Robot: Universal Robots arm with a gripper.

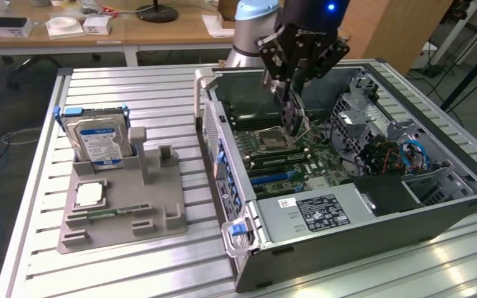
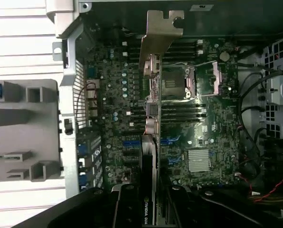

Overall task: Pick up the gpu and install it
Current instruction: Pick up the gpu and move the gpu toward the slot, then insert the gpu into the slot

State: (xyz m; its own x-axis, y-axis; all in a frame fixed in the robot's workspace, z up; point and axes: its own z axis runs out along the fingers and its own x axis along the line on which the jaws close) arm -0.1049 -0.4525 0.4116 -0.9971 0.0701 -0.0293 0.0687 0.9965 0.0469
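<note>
The gpu (image 1: 293, 115) hangs on end inside the open computer case (image 1: 222, 143), not yet seated in any slot. Its silver bracket (image 2: 158, 38) is held up high, toward the case's far wall. The end effector (image 1: 287, 84) is clamped narrowly on the card's upper edge, fingers flat against both faces; the wrist view looks straight down the thin edge.

As I judge it, the work in hand is carrying the card over the circuit board (image 2: 113, 118). To do this well, the grip should stay square so the card does not swing. The low fan end should keep clear of the socket's raised lid, and the contact edge should line up with a blue slot (image 1: 276, 177), which sits apart from where the card now hangs. The hard drive (image 1: 97, 139) stands in its grey holder (image 1: 122, 217) on the bench (image 1: 139, 267), well apart
</note>
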